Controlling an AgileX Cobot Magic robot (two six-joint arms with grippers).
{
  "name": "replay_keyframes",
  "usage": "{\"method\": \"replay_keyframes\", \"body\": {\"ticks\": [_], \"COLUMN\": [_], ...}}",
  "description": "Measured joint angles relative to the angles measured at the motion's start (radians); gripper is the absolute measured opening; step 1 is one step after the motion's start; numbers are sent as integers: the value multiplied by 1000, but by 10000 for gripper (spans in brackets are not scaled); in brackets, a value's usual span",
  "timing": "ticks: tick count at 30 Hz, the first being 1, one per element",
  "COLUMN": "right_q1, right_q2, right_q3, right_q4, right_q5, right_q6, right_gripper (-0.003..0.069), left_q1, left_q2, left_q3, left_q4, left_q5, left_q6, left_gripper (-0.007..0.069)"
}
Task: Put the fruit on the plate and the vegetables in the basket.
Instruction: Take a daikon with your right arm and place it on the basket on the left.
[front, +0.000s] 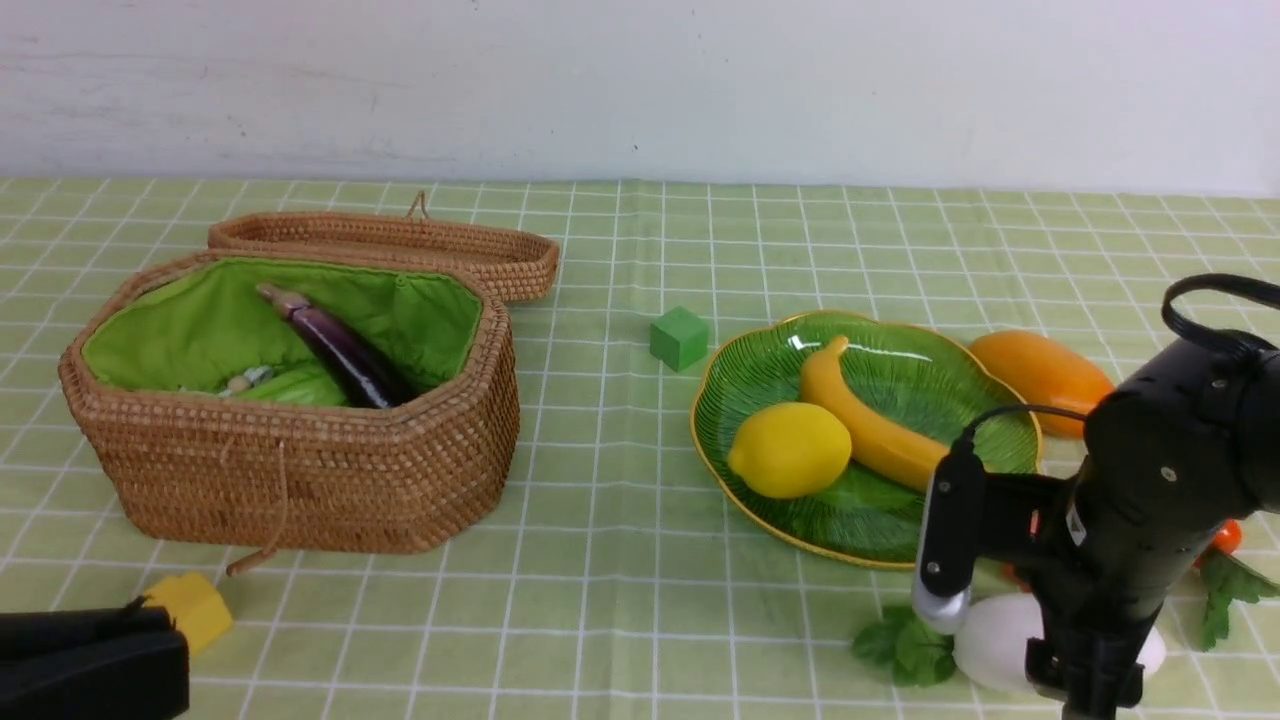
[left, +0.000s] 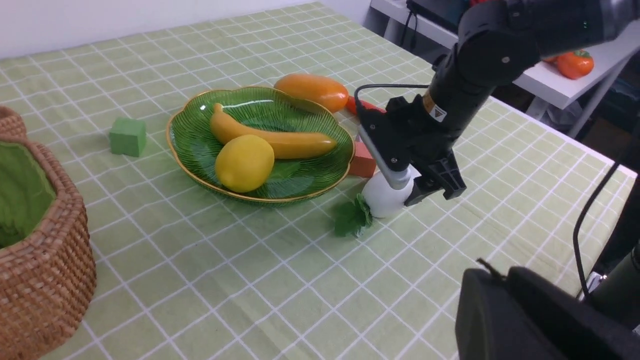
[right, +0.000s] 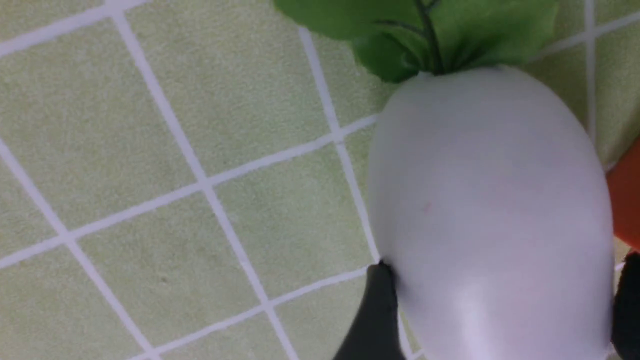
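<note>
Right claw (front: 1085, 690) lowered onto the white radish (front: 995, 640), near right on the bench (front: 620, 560); left claw (front: 95, 655) near left, shut. Banana (front: 870, 425) and lemon (front: 790, 450) on the plate (front: 760, 375), mango (front: 1040, 370) just beside its far right rim; eggplant (front: 340, 350) inside the basket (front: 300, 480), left. Left wrist view: radish just beside the plate. Right wrist view: fingers (right: 375, 310) open around both radish flanks.
</note>
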Motion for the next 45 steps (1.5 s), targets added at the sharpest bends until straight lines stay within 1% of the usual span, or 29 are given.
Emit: {"method": "replay_keyframes", "body": {"ticks": [2,5,11,16,32,39,42,45], "right_q1": [-1,-1,-1,-1,-1,-1,-1,-1], "right_q2": [12,33,74,76,76,75,60,24], "right_q3": [-1,-1,-1,-1,-1,-2,-4,-24], "right_q4": [2,12,28,32,43,51,63,108], "right_q5": [-20,-31,-39,-42,-31,-7,28,86], "right_q6": [0,-1,-1,-1,-1,-1,-1,-1], "right_gripper": [572,572,566,537,537,537,537,537], "left_q1": [0,0,0,0,0,0,0,0], "left_q2": [0,0,0,0,0,0,0,0], "left_q3": [0,0,0,0,0,0,0,0], "left_q4": [-20,-31,-34,-34,-41,-41,-41,-41], "left_q5": [3,5,10,10,10,10,10,10], "left_q6": [33,44,48,48,48,48,48,48], "left_gripper": [39,39,43,48,57,60,61,64]}}
